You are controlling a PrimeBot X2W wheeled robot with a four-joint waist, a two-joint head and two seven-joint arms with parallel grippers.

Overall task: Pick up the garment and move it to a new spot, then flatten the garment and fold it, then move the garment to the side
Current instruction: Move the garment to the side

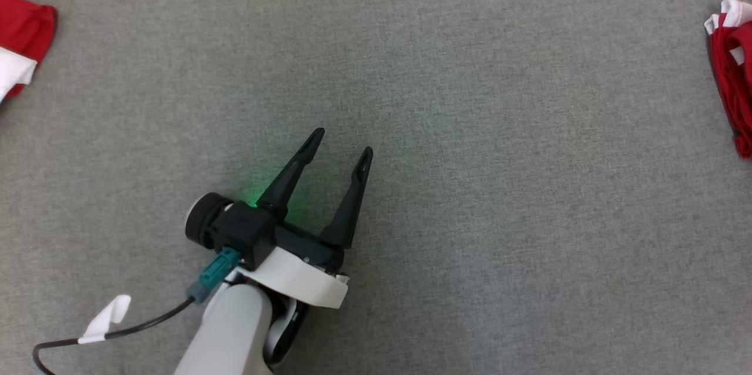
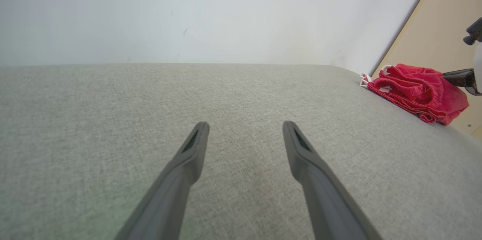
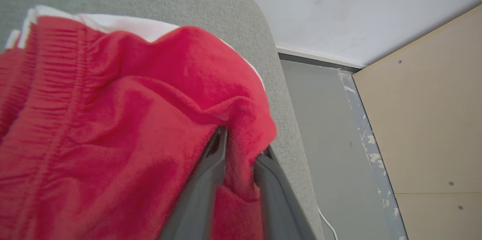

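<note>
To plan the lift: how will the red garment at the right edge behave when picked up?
Probably floppy: the garment is bunched in soft folds. Likely light, being only cloth. It may sag from the jaws, which flank only one fold.

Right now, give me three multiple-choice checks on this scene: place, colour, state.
1. Where on the grey surface is the garment in the right gripper? A middle B right edge C lifted off it
2. Its colour? A blue B red, white trim C black
3. The left gripper? A open, empty B shut on cloth C shut, empty
B: it lies bunched at the right edge in the head view. B: red fabric, white band. A: fingers spread, nothing between.
</note>
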